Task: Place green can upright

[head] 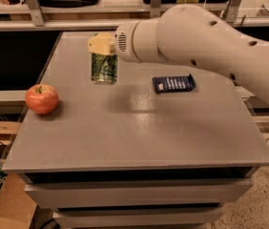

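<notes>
The green can (104, 68) has a green body with pale print and hangs upright under my gripper (102, 47), over the back left part of the grey table (139, 132). The gripper's pale yellow fingers (100, 43) are shut on the can's top. The can's base seems a little above the tabletop, with its shadow to the right. My thick white arm (196, 37) reaches in from the right and hides the rest of the gripper.
A red apple (42, 98) lies near the table's left edge. A flat dark-blue packet (173, 84) lies right of the can. Shelving and a rail run behind the table. Cardboard boxes stand on the floor at the lower left.
</notes>
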`<state>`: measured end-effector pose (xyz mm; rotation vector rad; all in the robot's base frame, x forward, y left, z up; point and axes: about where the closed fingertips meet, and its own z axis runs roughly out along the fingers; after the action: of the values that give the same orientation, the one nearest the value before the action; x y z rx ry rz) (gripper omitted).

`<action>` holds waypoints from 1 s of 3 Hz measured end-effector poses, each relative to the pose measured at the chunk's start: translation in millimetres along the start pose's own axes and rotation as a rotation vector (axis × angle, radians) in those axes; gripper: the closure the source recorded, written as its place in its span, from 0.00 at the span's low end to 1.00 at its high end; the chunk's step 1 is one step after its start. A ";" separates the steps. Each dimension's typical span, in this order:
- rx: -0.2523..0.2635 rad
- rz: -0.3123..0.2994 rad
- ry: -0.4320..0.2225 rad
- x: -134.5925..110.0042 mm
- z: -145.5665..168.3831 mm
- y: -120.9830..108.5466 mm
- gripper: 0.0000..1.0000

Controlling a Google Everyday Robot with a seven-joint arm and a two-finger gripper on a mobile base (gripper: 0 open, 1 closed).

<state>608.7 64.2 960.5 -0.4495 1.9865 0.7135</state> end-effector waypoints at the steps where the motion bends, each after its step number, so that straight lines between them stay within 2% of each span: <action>1: -0.054 -0.052 -0.029 -1.3 0.9 7.1 1.00; 2: -0.056 -0.095 -0.031 -1.8 -0.6 11.4 1.00; 3: -0.056 -0.091 -0.031 -2.1 -0.8 11.4 1.00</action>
<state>602.7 72.4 966.0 -0.5556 1.9083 0.7157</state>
